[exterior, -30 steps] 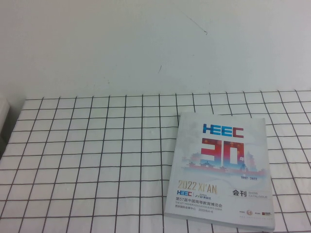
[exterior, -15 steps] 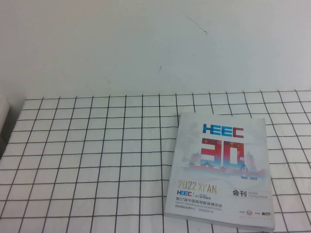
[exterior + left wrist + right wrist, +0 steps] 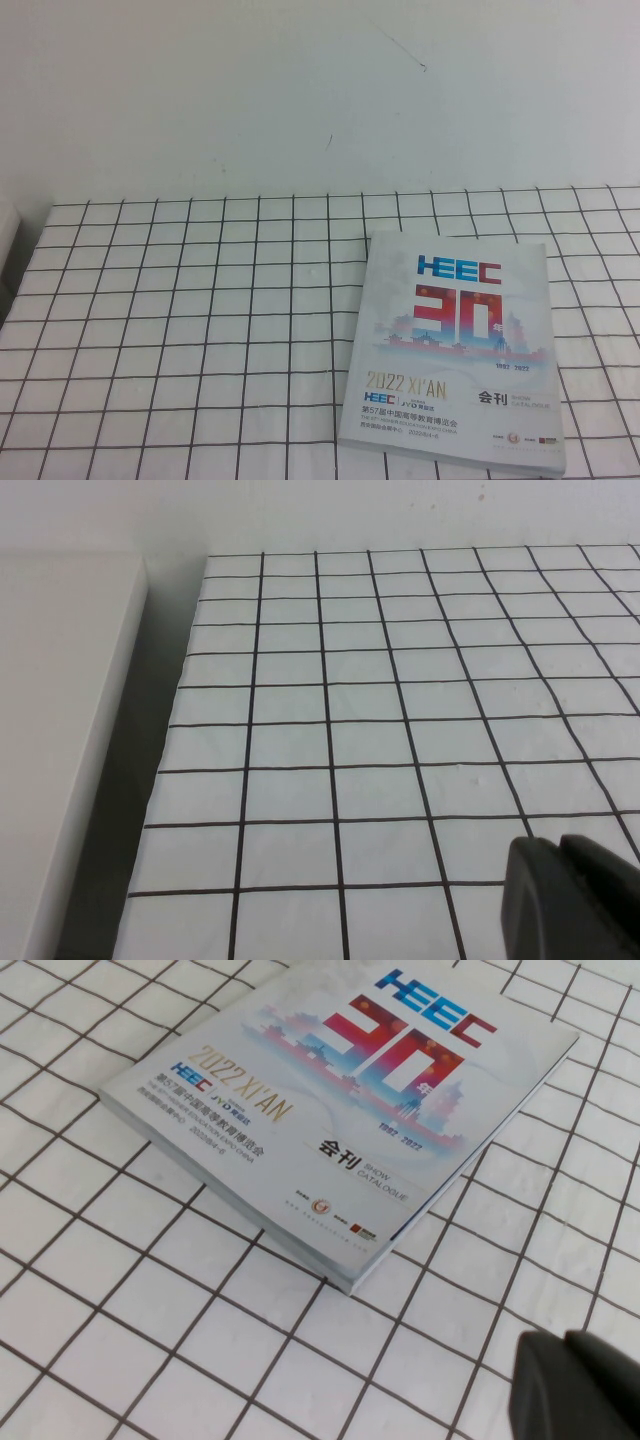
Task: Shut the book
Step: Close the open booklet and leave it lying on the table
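Lying closed by the near edge, book (image 3: 460, 350) near right tool (image 3: 583, 1385); left tool (image 3: 566, 900) over open grid (image 3: 350, 730); both pressed together.

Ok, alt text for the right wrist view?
A closed HEEC catalogue lies on black-gridded white cloth, the right end effector poised off its corner, not touching. The left end effector is outside this view, over the cloth.
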Robot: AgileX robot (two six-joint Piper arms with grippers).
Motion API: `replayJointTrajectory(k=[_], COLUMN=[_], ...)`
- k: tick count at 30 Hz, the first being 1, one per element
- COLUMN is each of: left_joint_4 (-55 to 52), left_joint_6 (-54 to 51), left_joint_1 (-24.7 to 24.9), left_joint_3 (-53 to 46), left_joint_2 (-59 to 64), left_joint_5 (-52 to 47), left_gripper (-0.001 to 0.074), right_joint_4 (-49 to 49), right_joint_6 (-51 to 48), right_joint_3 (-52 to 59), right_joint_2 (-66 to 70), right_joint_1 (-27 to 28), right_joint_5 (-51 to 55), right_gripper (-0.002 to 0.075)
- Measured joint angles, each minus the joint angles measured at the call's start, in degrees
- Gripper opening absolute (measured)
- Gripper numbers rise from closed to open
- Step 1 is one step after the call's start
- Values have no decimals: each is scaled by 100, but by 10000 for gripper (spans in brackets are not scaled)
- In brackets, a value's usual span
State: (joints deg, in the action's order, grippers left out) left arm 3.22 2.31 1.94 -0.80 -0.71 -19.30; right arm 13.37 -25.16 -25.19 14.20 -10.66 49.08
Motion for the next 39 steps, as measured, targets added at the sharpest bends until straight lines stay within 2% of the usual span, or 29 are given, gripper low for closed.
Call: replayJointTrajectory(k=[8, 15, 21, 23, 27, 39], left_joint_4=[0, -15, -37, -36, -44, -58], left_joint_6=[0, 0, 0, 0, 0, 0], left_joint_1=[0, 0, 0, 0, 0, 0], left_joint_3=[0, 0, 0, 0, 0, 0], left_joint_2=[0, 0, 0, 0, 0, -4], left_joint_5=[0, 0, 0, 0, 0, 0], left_gripper=[-4, -4, -4, -4, -4, -4], right_joint_4=[-30, -619, -1254, -1337, -1400, -1445], right_joint_6=[0, 377, 891, 1120, 1562, 1644], right_joint_3=[226, 1072, 2345, 2611, 2663, 2639], right_joint_2=[-126, -982, -1480, -1480, -1480, -1487], right_joint_1=[80, 692, 794, 793, 793, 793], right_joint_5=[-413, -2392, -3731, -3711, -3001, -2902], right_gripper=[-3, -3, -3, -3, -3, -3])
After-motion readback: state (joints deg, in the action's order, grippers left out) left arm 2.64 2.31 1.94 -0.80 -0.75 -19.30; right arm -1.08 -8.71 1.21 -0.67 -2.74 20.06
